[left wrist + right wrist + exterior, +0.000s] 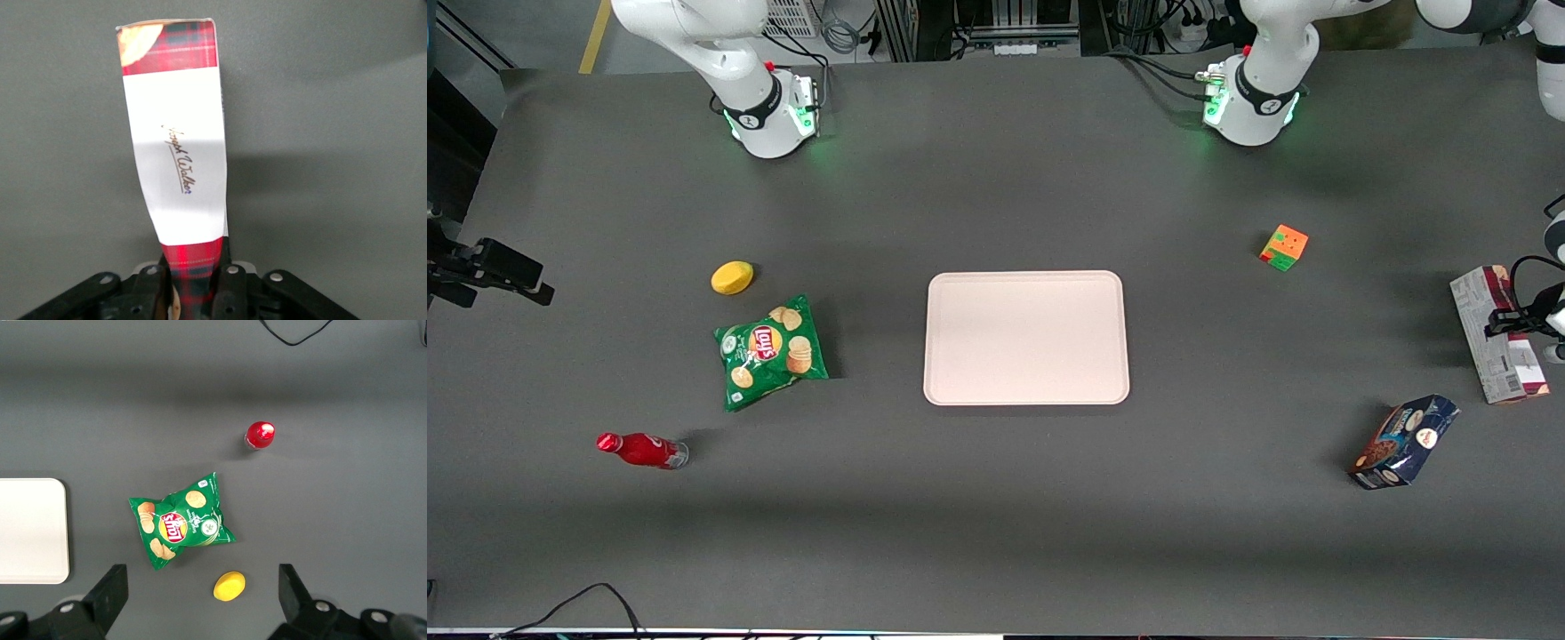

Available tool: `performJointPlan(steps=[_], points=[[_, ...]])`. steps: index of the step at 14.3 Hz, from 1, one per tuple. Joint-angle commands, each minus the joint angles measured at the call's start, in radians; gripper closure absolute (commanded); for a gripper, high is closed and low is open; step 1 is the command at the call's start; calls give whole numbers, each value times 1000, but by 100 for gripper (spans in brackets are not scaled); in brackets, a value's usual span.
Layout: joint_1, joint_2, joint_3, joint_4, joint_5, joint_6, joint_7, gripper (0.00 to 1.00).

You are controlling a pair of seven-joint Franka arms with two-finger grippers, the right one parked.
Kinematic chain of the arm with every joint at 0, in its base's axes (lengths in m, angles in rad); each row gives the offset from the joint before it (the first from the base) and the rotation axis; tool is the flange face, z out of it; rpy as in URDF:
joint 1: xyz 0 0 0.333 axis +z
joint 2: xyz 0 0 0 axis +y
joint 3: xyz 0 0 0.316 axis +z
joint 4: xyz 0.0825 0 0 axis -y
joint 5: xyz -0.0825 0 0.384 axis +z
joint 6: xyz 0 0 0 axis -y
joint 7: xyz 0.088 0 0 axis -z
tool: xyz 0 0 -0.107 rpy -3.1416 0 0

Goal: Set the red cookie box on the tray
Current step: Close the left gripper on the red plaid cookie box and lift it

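You have the gripper closing on the middle of the red cookie box, its fingers at the two sides of the plaid part there, as the wrist view shows. In the front view the red cookie box is out at the working arm's end of the table, with the gripper across its middle, well apart from the tray at the centre. Whether the box is off the table yet, you cannot tell from here. So the gripper is at its grasping place, but whether you are at the carrying step yet stays open too. Next you need to lift the box high enough, bring it sideways over the tray, and turn it so its length runs along the tray's long side. The blue cookie box lies nearer the front camera and the puzzle cube farther from it; your path should pass between them.
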Motion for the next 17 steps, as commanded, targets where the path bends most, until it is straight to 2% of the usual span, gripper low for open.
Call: performJointPlan(steps=[1, 6, 9, 13, 17], points=[[-7, -8, 4, 89, -24, -140, -13, 83], [-5, -59, 16, 290, -2, -386, -18, 82], [-2, -83, 26, 450, 68, -567, -19, 81], [-4, -85, 60, 671, 120, -817, -27, 80], [-10, -103, 50, 706, 134, -853, -32, 80]])
